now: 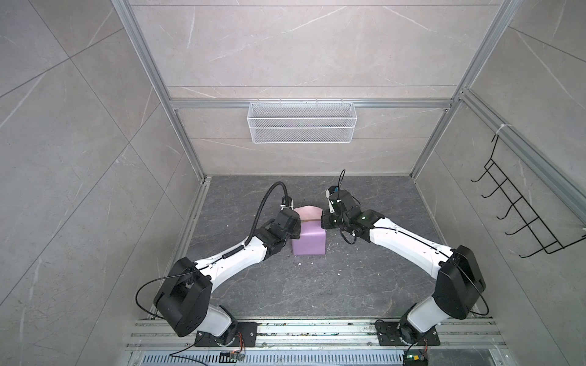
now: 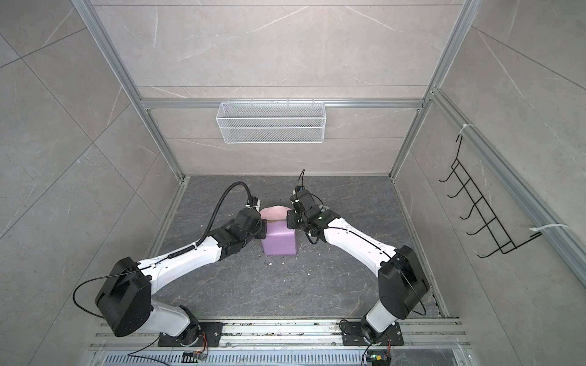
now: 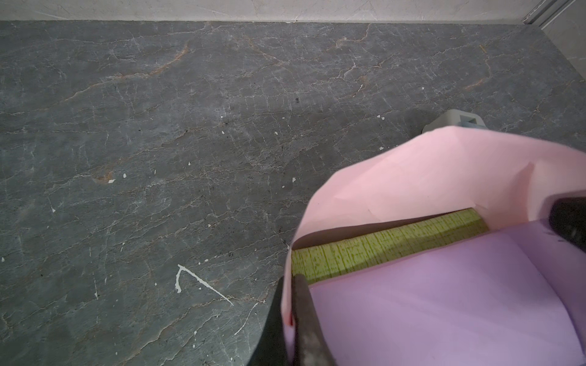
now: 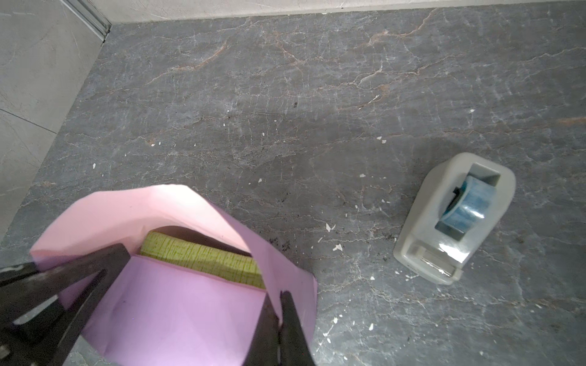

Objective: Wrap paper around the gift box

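The paper (image 1: 309,242) is folded over the gift box in both top views, lilac face up, with a pink flap (image 1: 307,211) standing at the far side. Only an olive-green ribbed strip of the gift box (image 3: 380,248) (image 4: 206,260) shows between the lilac fold and the pink flap. My left gripper (image 3: 290,282) (image 1: 293,234) is shut on the paper's left side edge. My right gripper (image 4: 279,298) (image 1: 323,223) is shut on the paper's right side edge. In the right wrist view the left gripper's fingers (image 4: 73,279) show across the paper (image 4: 177,310).
A grey-white tape dispenser (image 4: 453,218) (image 3: 456,118) with a blue roll stands on the dark stone table behind the box on the right. White scraps (image 1: 312,263) dot the table. A wire basket (image 1: 301,122) hangs on the back wall, a black hook rack (image 1: 523,215) on the right wall.
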You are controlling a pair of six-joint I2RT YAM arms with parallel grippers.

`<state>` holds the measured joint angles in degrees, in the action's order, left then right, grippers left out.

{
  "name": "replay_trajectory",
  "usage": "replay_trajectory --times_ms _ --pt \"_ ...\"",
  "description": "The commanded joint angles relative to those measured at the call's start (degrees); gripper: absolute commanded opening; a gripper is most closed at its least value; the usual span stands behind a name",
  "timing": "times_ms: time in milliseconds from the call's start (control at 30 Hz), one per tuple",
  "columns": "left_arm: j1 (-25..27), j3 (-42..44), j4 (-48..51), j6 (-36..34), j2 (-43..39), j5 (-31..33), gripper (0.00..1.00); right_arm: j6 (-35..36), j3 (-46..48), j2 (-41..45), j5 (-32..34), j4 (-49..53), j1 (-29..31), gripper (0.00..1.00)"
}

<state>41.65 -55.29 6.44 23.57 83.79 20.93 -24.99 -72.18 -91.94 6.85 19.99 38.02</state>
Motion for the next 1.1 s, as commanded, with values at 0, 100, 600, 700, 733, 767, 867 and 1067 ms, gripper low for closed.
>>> replay_trajectory --times_ms 0,100,600,700,733,767,867,1067 --pt "0.15 -2.01 0.28 0.04 0.02 0.26 0.00 0.06 -1.49 1.37 0.66 2.07 0.39 0.17" --pt "0.17 -1.97 0.26 0.07 -0.20 0.20 0.00 0.53 -1.00 3.68 1.51 2.70 0.39 0.27" --pt "0.12 -1.80 0.35 0.25 -1.07 0.02 0.01 2.26 -2.41 1.56 -2.46 2.40 0.21 0.36" --pt "0.12 -2.32 0.68 0.33 -1.65 -0.27 0.12 2.41 -2.70 0.89 -2.48 2.37 0.23 0.36" --pt "0.15 -2.53 1.03 0.42 -1.93 -0.42 0.16 2.41 -2.63 0.80 -2.41 2.42 0.12 0.36" --pt "0.19 -2.82 1.20 0.49 -2.43 -0.51 0.21 2.42 -2.43 0.87 -2.37 2.46 0.14 0.36" --pt "0.07 -3.11 1.30 0.60 -4.16 -0.78 0.30 2.28 -1.49 1.11 -2.41 2.09 0.21 0.36" --pt "-1.03 -4.11 2.30 1.02 -4.99 -1.73 0.36 1.89 -0.24 1.50 -2.54 1.46 0.21 0.36"
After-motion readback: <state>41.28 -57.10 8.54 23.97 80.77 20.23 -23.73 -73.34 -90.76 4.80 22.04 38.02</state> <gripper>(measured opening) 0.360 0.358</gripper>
